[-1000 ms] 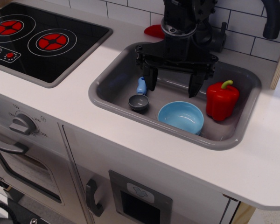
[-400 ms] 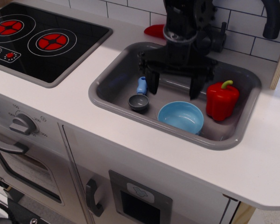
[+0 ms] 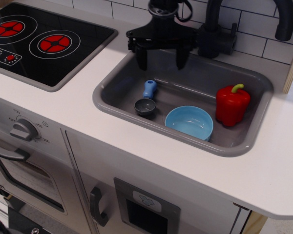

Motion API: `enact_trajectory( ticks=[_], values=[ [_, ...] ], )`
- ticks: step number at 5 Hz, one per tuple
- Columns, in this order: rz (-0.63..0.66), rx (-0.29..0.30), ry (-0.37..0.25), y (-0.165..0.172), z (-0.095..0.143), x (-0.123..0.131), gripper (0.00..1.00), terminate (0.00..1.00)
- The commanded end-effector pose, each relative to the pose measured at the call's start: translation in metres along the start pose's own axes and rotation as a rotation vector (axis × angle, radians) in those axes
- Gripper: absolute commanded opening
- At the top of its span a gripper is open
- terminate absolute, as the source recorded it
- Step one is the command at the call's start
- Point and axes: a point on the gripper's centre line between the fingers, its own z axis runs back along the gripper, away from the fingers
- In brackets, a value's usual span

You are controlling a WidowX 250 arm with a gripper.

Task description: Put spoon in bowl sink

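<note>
The spoon [image 3: 147, 98] lies on the floor of the grey sink [image 3: 112, 95], blue handle pointing back, dark grey scoop toward the front. The light blue bowl [image 3: 189, 122] sits empty in the sink, to the right of the spoon and apart from it. My gripper [image 3: 161, 61] is open and empty. It hangs over the sink's back left rim, above and behind the spoon, touching nothing.
A red toy pepper [image 3: 232, 104] stands upright in the sink's right end, next to the bowl. A black faucet [image 3: 216, 29] rises behind the sink. The black stovetop [image 3: 44, 41] with red rings lies to the left. White counter [image 3: 263, 170] surrounds the sink.
My gripper has come down slightly and moved left and back, from between the spoon and pepper to over the back left rim. The spoon, bowl and pepper have not moved.
</note>
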Motion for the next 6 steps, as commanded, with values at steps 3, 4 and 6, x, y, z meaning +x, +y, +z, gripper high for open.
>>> enact_trajectory(
  ticks=[3,4,6],
  values=[
    [-0.004,0.043,-0.012,0.008,-0.046,0.001,1.0,0.0],
    [0.013,0.061,-0.024,0.013,-0.06,0.004,1.0,0.0],
    [0.021,0.062,-0.035,0.013,-0.067,0.003,1.0,0.0]
  ],
)
